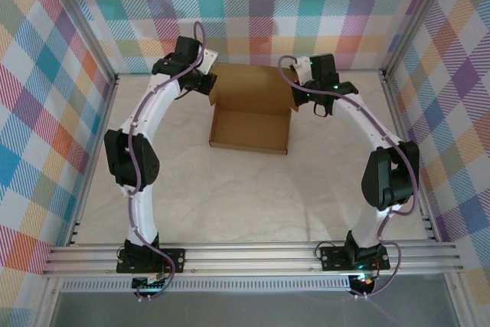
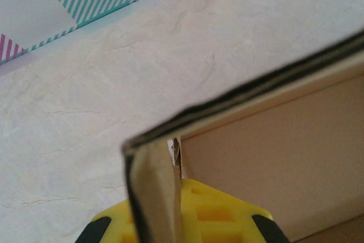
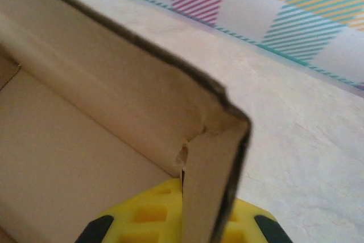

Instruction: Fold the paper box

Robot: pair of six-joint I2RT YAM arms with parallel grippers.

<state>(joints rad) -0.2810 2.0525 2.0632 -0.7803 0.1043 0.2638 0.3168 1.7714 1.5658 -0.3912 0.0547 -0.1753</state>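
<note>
The paper box [image 1: 249, 129] lies at the middle back of the table, a brown cardboard tray with its lid panel [image 1: 253, 86] raised behind it. My left gripper [image 1: 207, 83] is at the lid's left corner, shut on the narrow side flap [image 2: 152, 192], which stands on edge between the yellow fingers [image 2: 222, 214]. At the lid's right corner my right gripper [image 1: 301, 93] is shut on the other side flap [image 3: 211, 186], also pinched between yellow fingers [image 3: 145, 214]. Both flaps are bent about square to the lid panel [image 3: 85, 101]. The fingertips themselves are hidden by cardboard.
Pale marbled tabletop [image 1: 230, 197] surrounds the box. Checked fabric walls on an aluminium frame [image 1: 402, 112] close in the left, right and back sides. A metal rail [image 1: 253, 254] with both arm bases runs along the near edge.
</note>
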